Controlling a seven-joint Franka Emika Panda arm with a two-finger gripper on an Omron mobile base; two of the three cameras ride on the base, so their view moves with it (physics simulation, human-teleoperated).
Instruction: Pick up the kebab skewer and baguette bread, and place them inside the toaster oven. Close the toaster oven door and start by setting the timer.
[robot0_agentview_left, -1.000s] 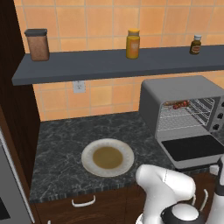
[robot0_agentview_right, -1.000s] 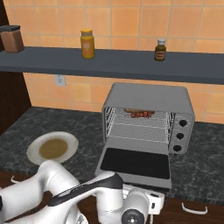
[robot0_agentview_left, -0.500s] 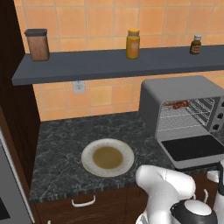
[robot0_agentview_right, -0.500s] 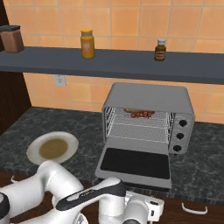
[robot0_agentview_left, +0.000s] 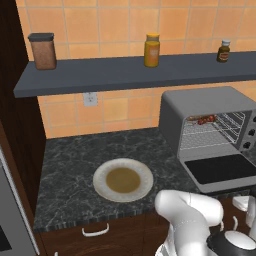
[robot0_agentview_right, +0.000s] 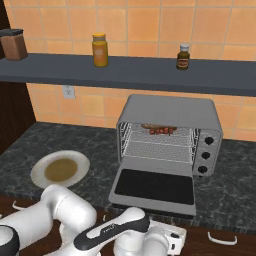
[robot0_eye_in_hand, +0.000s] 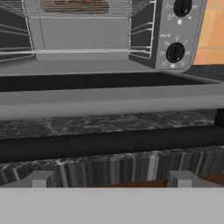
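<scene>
The toaster oven stands on the right of the counter. Its door lies folded down flat. Inside, at the back of the wire rack, the kebab skewer rests beside the light-brown baguette bread; both show blurred at the top of the hand view. My gripper is open with nothing between its fingers. It is low in front of the counter's edge, just below the door's grey frame and black bar handle.
A white plate with a brown centre sits left of the oven. The oven's knobs are on its right side. A dark shelf above carries jars. Drawer handles run below the counter.
The arm's hand has shifted slightly back and down, low in front of the open door. Oven, food and plate have not moved.
</scene>
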